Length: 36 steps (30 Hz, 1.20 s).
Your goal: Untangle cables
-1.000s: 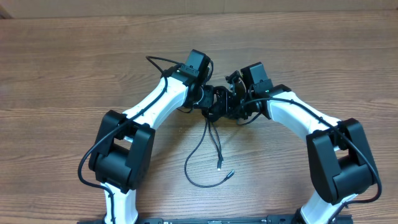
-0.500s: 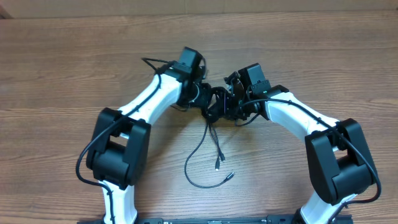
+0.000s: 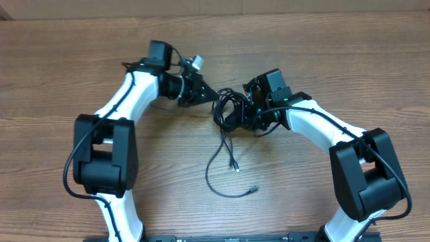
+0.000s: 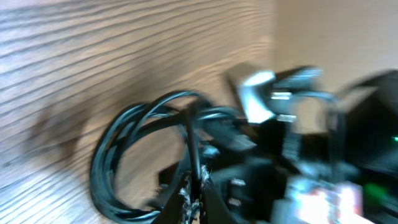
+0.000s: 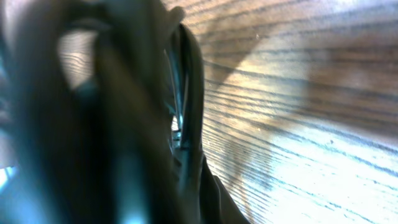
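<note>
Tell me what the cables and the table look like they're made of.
The cables: black rubber or plastic sheath, probably; they curl into soft loops and show a faint sheen in the left wrist view. One plug tip looks silvery, likely metal, though it is tiny. The table: wood or wood-look laminate, brown with long grain lines and a low sheen; which one I cannot tell.

This looks like a robotics lab or test station, not a home. A plain wood-grain bench (image 3: 60, 40) fills the overhead view. Two white-and-black robot arms stand at the bench's near edge, the left arm (image 3: 131, 97) and the right arm (image 3: 319, 123), both bending inward over the bench's middle. There a knot of thin black cables (image 3: 227, 107) lies as the only work item.
</note>
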Motion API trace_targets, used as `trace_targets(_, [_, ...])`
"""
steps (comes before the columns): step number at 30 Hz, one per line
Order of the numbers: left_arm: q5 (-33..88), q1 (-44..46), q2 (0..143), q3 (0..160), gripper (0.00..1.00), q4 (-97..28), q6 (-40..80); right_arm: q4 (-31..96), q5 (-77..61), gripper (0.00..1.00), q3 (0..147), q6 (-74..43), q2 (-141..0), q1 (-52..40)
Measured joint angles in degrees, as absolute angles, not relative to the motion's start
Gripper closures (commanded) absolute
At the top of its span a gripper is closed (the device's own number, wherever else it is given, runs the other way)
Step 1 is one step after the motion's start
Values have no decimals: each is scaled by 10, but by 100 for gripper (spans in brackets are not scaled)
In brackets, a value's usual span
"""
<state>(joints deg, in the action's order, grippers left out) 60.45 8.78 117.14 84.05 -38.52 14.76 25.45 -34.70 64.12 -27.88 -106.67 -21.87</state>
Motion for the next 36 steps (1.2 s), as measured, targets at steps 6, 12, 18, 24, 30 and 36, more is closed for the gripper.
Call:
trace_targets(6, [703, 43, 1171, 841, 96, -383, 131, 263, -347, 96, 641, -279, -1067, -225])
trace_targets(12, [684, 19, 1171, 848, 90, -438, 110, 267, -335, 96, 641, -291, -1067, -224])
trace_targets(18, [549, 55, 1171, 849, 49, -480, 98, 265, -334, 96, 641, -298, -1067, -224])
trace_targets(24, [387, 122, 1171, 849, 47, -466, 99, 261, -335, 96, 641, -298, -1067, -224])
trace_targets(30, [223, 192, 1171, 849, 55, -434, 120, 261, -327, 96, 641, -298, -1067, -225])
trace_targets(36, [164, 218, 1171, 849, 96, -401, 136, 257, -309, 96, 641, -298, -1067, -229])
